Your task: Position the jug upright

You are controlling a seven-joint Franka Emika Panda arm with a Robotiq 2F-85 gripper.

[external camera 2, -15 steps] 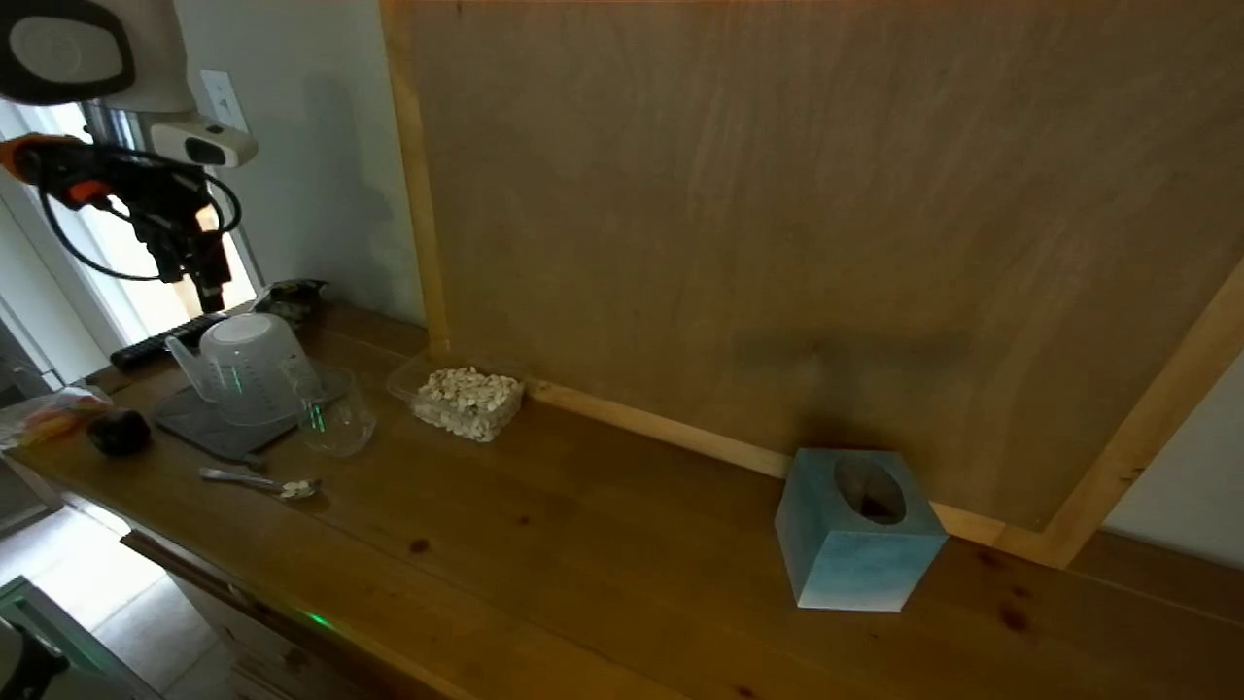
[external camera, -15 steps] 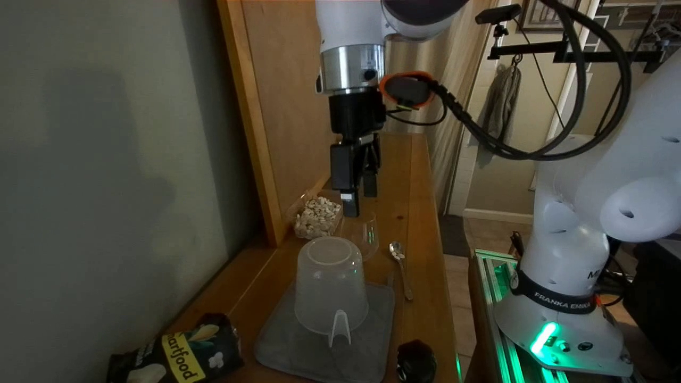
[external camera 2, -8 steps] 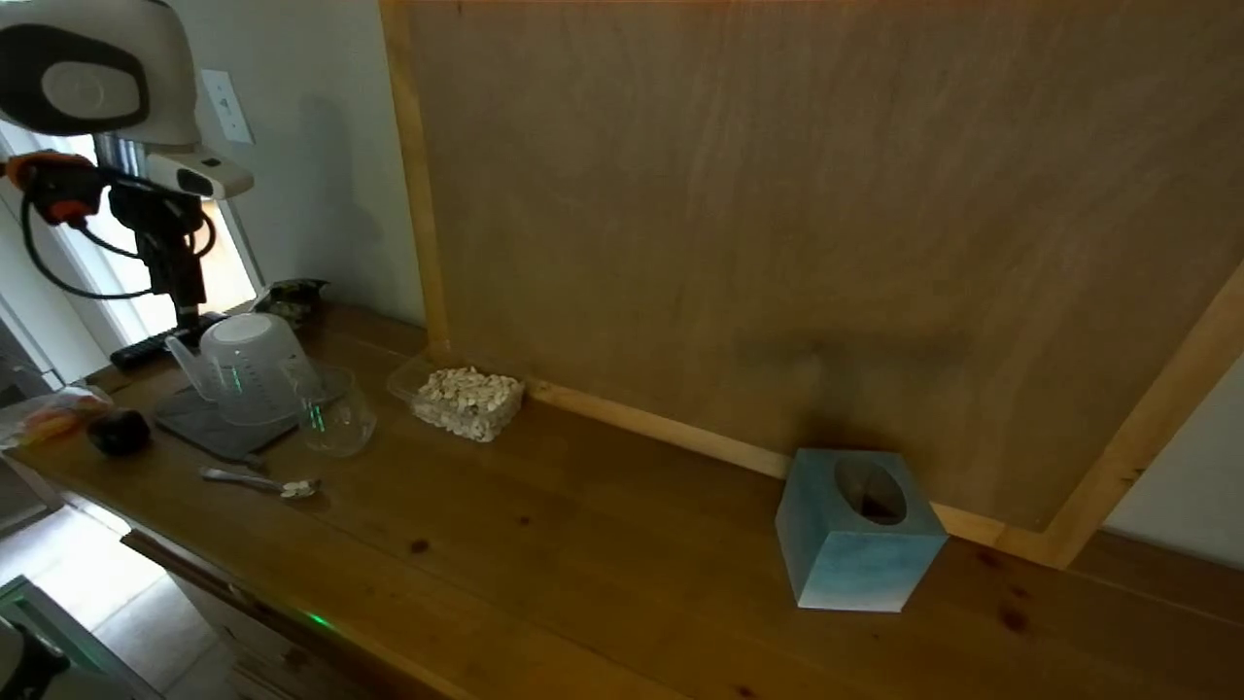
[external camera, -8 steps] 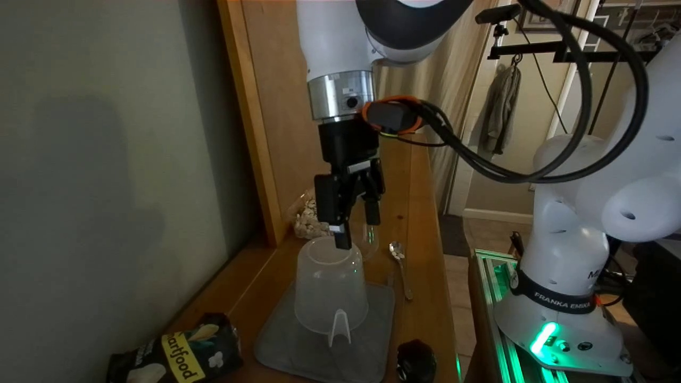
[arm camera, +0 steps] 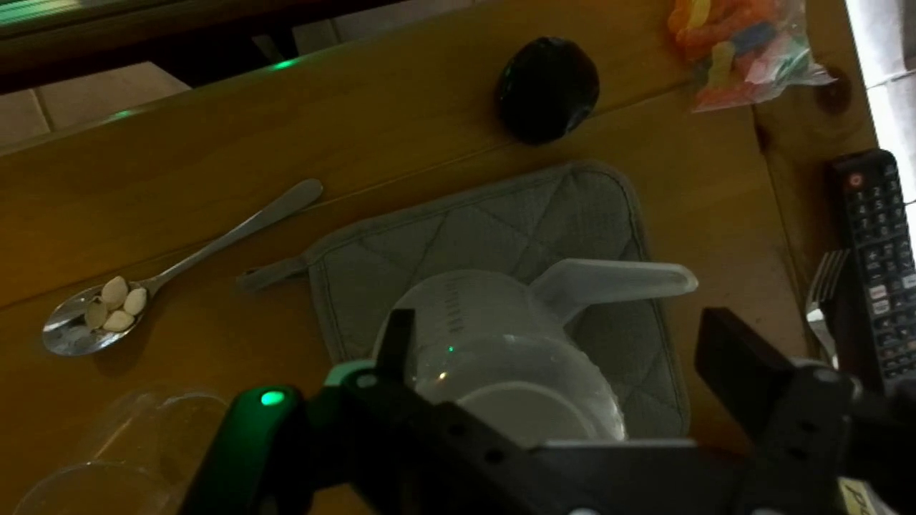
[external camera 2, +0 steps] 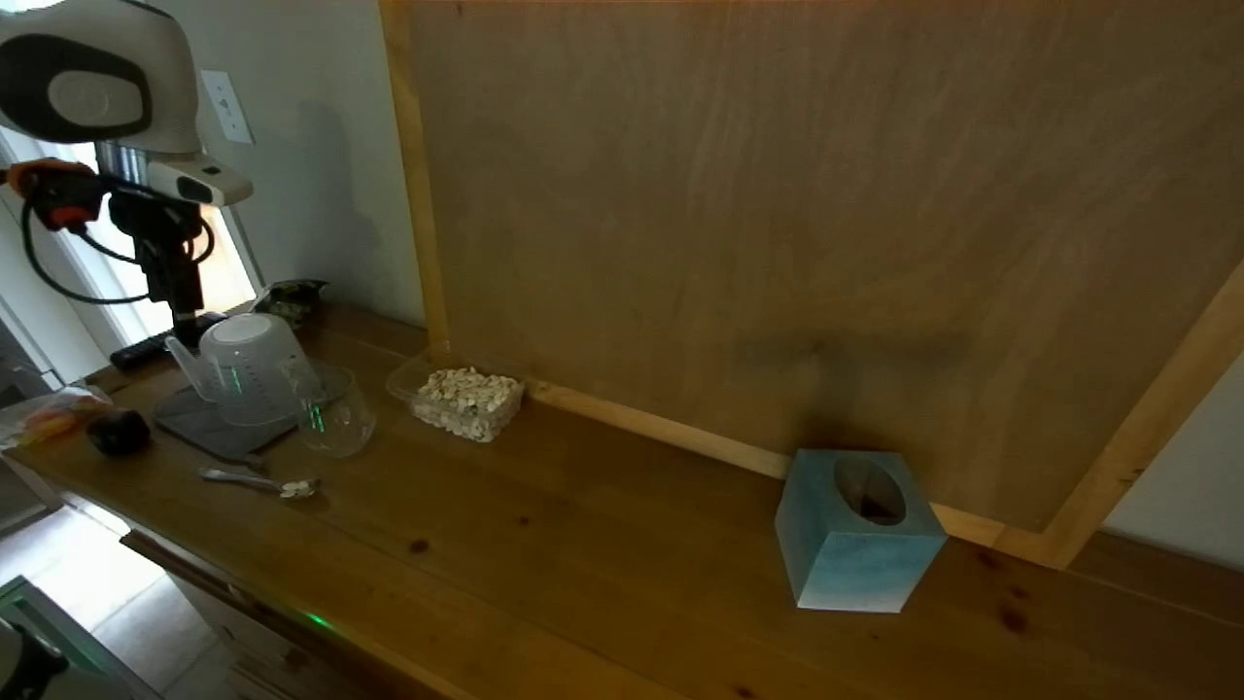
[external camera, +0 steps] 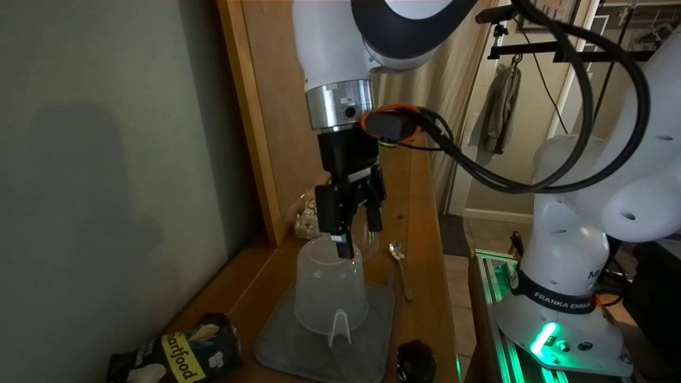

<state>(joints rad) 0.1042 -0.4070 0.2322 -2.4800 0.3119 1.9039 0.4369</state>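
The jug [external camera: 324, 287] is translucent whitish plastic. It stands upside down, base up and rim down, on a grey quilted pot holder [external camera: 372, 340]. It also shows in an exterior view [external camera 2: 248, 379] and in the wrist view [arm camera: 494, 307]. Its handle [arm camera: 608, 282] points right in the wrist view and slopes outward low on the jug. My gripper [external camera: 360, 242] points down by the upturned base. In the wrist view my gripper [arm camera: 555, 322] is open, its fingers wide apart with nothing held. The jug lies below, seen between the fingers and partly hidden by the left one.
A clear glass [external camera 2: 335, 418] stands close by the jug, with a tub of pale flakes [external camera 2: 471, 399] beyond. A spoon [arm camera: 236, 232], dark round object [arm camera: 547, 89], candy bag [arm camera: 744, 50], remote [arm camera: 880, 265] and black snack bag [external camera: 186, 351] surround it. A wall borders the table [external camera: 213, 298].
My gripper has come down and towards the jug, most of it in the first half second, then slower. It has stayed open. The jug has not moved.
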